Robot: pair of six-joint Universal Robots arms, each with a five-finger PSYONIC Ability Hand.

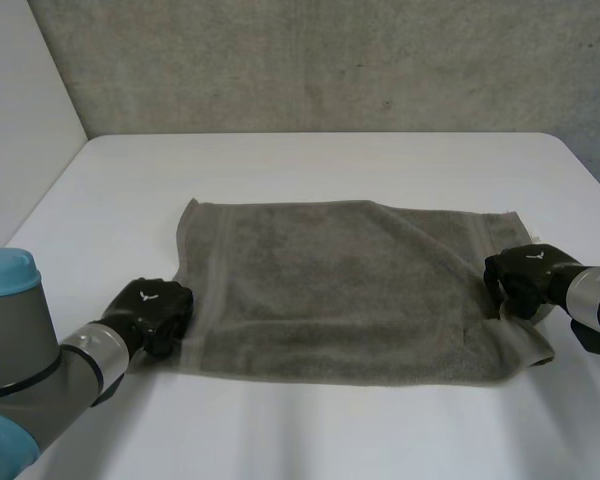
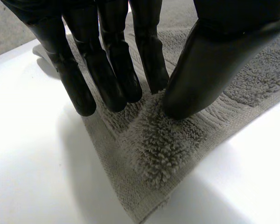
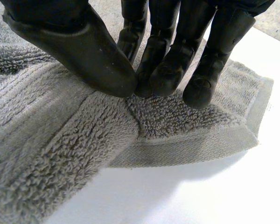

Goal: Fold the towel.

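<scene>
Fingers (image 2: 107,79) of our left hand (image 1: 155,308) and right hand (image 1: 520,272) each pinch cloth just behind the corner at their tips, sound holds on this soft, light, floppy grey terry towel (image 1: 350,290).

this looks like a robotics lab or test station rather than a home. a plain white desk (image 1: 310,170) stands against a rough grey wall (image 1: 330,60) on the far side, with a bare white panel (image 1: 20,110) closing off the left. two machine arms with grey joints reach in from the near side, the left arm (image 1: 20,340) showing a light-blue cap, the right arm (image 1: 595,300) at the near right. a single grey towel (image 1: 340,290) lies spread on the desk between them.
</scene>
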